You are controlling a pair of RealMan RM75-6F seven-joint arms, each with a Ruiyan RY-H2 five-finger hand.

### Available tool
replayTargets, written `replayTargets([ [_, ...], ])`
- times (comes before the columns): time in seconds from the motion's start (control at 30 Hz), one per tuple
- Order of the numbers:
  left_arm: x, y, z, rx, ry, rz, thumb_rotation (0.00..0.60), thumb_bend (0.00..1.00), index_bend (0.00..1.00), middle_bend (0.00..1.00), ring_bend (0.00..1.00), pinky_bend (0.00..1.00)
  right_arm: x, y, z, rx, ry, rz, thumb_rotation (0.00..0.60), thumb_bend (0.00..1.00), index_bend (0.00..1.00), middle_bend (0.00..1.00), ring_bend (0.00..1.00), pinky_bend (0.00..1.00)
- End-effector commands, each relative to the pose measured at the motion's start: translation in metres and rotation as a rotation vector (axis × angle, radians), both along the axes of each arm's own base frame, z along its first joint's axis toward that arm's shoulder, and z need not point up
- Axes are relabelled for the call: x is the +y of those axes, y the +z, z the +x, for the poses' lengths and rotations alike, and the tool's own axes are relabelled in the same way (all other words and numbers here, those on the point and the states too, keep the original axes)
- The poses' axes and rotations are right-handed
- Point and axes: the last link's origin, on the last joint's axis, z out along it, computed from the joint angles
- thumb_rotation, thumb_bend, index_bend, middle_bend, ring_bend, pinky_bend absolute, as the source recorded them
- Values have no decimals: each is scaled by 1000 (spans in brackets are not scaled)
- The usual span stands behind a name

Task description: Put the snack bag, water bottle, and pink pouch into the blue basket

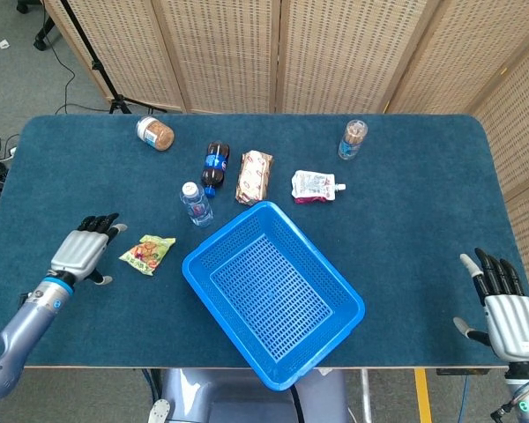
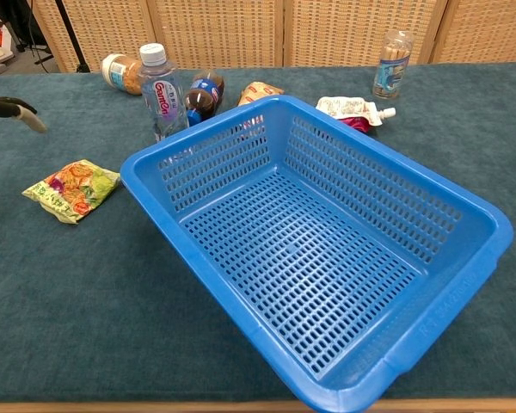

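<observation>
We find the blue basket (image 1: 273,295) sitting at an angle near the front-centre of the blue table (image 1: 423,229), with nothing inside its perforated floor in either view. The snack bag (image 1: 146,253) lies flat on the cloth to the left of the basket, apart from its rim. The water bottle (image 1: 195,204) stands upright just behind the basket's far-left corner, cap on, close to but not touching the rim as far as we can judge. The pink pouch (image 1: 315,187) lies flat behind the basket's far side, its spout pointing right. Among the other items, we note a cola bottle (image 1: 215,166) lying on its side behind the water bottle, a wrapped snack pack (image 1: 254,176) lying beside it, a jar (image 1: 154,134) on its side toward the far-left, and a clear cup (image 1: 353,139) standing upright toward the far-right. The left hand (image 1: 81,255) hovers over the table just left of the snack bag, fingers extended and apart, grasping nothing and not touching the bag; only its fingertips (image 2: 13,108) enter the chest view at the left edge. The right hand (image 1: 506,313) sits at the front-right corner of the table, well apart from every item, fingers spread and released, holding nothing.
</observation>
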Motion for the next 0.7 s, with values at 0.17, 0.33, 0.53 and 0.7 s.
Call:
replayTargets([
  [0.17,17,-31,17,38,-23,-37,600,74,185,0,0,1,1,3,0,-12,4,-2,600,156,88,0,0,39],
  [0.33,18,-46,24,47,-31,-55,600,75,185,0,0,1,1,5,-1,-20,-1,-9,600,156,104,0,0,39],
  [0.53,20,-62,19,101,-19,-66,600,99,211,0,0,35,1,8,-2,-29,-6,-19,600,156,105,0,0,39],
  [0.7,19,-79,16,150,-35,-48,600,148,345,14,34,141,2,11,-3,-35,-7,-25,600,156,105,0,0,39],
])
